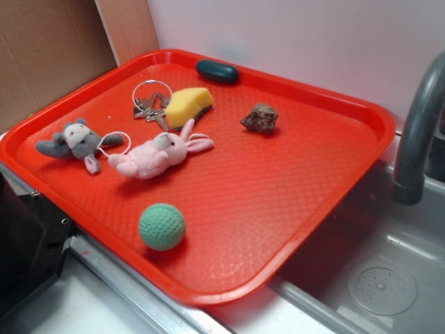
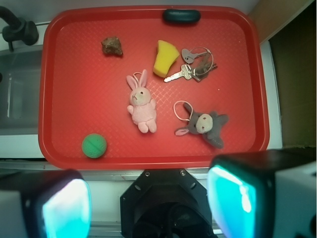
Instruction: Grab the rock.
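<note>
Nearest the wrist camera, the gripper (image 2: 148, 206) fills the bottom of the frame: its two fingers (image 2: 64, 208) with their pale teal pads stand spread wide apart, one at lower left and one at lower right, with nothing between them. It hangs over the near edge of the red tray (image 2: 148, 161), apart from everything on it; the exterior view does not show the gripper.

On the tray, closest to that near rim in the wrist view, the green ball (image 2: 94, 145) sits at lower left. Further up, near the middle, the pink bunny toy (image 2: 141, 103) lies on its back, and to its right lies the grey mouse toy (image 2: 205, 124) with a thin loop of cord at its head. Beyond them, the yellow sponge wedge (image 2: 165, 58) sits just beside the bunch of keys (image 2: 194, 64) on a ring, touching it or nearly so.

Left of the sponge and well apart from it, in the upper left of the tray, the rock (image 2: 112, 45) lies alone on bare red surface; in the exterior view it sits right of the sponge, toward the far rim (image 1: 260, 117). Farthest off, the dark teal oval (image 2: 182, 16) rests against the far rim. Outside the tray, a grey faucet (image 1: 417, 132) stands over a sink basin (image 1: 375, 278) at the right of the exterior view.
</note>
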Tool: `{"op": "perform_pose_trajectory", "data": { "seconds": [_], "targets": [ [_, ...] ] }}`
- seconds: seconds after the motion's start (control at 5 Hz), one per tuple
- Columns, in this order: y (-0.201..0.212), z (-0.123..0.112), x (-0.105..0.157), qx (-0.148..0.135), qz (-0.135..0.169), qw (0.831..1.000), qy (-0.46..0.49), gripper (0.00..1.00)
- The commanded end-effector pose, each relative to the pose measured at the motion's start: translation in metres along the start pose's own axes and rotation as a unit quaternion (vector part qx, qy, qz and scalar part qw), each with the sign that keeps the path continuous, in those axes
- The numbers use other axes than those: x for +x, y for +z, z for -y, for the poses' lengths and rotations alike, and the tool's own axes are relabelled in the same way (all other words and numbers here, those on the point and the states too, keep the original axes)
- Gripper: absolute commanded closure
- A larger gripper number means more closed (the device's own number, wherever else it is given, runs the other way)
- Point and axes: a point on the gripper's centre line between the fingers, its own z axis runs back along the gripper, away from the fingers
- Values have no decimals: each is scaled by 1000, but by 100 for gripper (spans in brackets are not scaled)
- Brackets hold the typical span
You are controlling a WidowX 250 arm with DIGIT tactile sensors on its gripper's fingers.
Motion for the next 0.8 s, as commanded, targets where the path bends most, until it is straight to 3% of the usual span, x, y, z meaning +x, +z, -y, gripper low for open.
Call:
{"op": "perform_pose_trajectory", "data": {
  "seconds": [0.0, 0.2, 0.6],
  "targets": [
    [0, 0, 0, 0, 0, 1000, 0, 0],
    [-42, -6, 46, -27, 36, 994, -101, 0],
    [-130, 7, 139, -34, 75, 969, -235, 0]
  ]
}}
